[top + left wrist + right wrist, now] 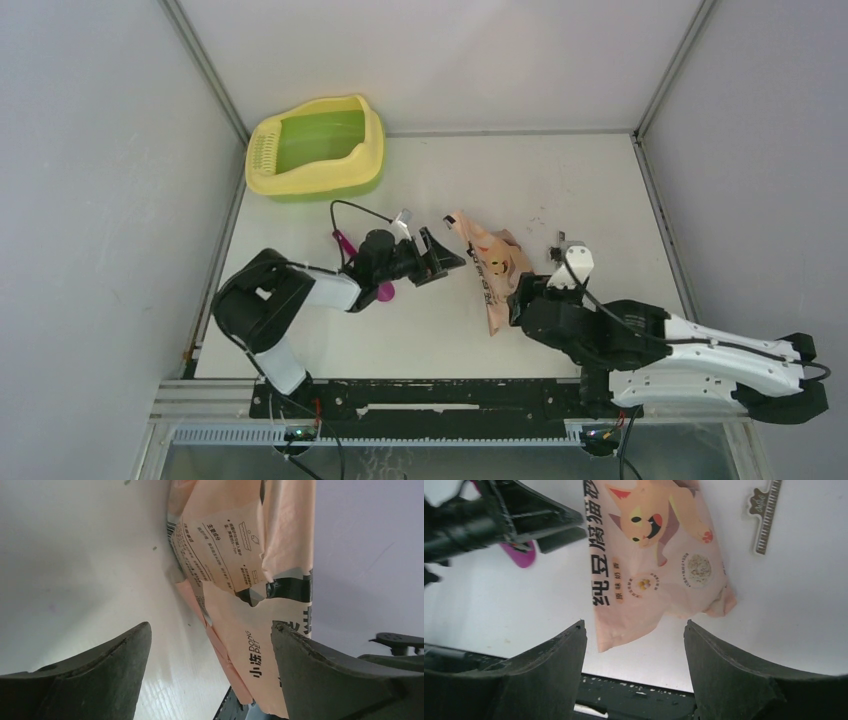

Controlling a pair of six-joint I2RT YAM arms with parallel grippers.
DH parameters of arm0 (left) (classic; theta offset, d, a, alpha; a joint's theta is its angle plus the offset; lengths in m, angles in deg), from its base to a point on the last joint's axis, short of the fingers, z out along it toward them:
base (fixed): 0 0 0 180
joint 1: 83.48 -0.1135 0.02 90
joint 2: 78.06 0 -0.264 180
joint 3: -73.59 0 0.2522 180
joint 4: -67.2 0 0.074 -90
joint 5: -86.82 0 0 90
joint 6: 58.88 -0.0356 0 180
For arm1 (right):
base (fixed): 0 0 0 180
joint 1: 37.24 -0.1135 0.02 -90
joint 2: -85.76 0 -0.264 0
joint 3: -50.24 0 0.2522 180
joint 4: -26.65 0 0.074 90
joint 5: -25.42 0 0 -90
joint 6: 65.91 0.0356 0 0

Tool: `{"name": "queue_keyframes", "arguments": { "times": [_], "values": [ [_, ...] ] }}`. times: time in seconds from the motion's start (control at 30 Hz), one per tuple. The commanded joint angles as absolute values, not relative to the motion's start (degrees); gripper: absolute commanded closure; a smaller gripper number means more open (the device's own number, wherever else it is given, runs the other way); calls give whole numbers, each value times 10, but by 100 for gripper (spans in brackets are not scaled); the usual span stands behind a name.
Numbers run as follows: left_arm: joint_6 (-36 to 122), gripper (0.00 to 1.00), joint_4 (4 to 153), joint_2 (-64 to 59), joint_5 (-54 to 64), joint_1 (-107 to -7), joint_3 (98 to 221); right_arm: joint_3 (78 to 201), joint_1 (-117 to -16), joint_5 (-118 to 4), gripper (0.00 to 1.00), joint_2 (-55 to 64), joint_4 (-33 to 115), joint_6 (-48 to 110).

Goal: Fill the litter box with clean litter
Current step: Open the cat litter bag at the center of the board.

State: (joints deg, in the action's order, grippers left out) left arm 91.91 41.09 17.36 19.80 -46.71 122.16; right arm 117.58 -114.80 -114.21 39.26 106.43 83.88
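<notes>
**Litter box not yet filled**

The one litter box sits at the far left corner of the surface. Its green basin looks bare, so all the pouring seems ahead. One bag lies between the left gripper and right gripper, both open and empty. One magenta scoop lies nearby.

Built alike in two tones: glossy black joint housings, white link shells along the left arm and the right arm. Looped above the left wrist by a thin black cable; capped at the right wrist with a small white block. Tipped with a matte black left end effector and right end effector, both with broad wedge-shaped fingers, grainy on the surface, pale and scuffed along the inner edges.
</notes>
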Motion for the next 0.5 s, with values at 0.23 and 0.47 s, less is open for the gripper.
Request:
{"name": "queue_keyframes", "arguments": {
  "times": [0.23, 0.47],
  "values": [
    [982, 10, 4, 321, 204, -410, 1219, 1159, -1120, -1060, 23, 460, 967, 774],
    [942, 10, -4, 300, 195, -398, 1226, 1154, -1120, -1053, 23, 463, 964, 773]
  ]
}}
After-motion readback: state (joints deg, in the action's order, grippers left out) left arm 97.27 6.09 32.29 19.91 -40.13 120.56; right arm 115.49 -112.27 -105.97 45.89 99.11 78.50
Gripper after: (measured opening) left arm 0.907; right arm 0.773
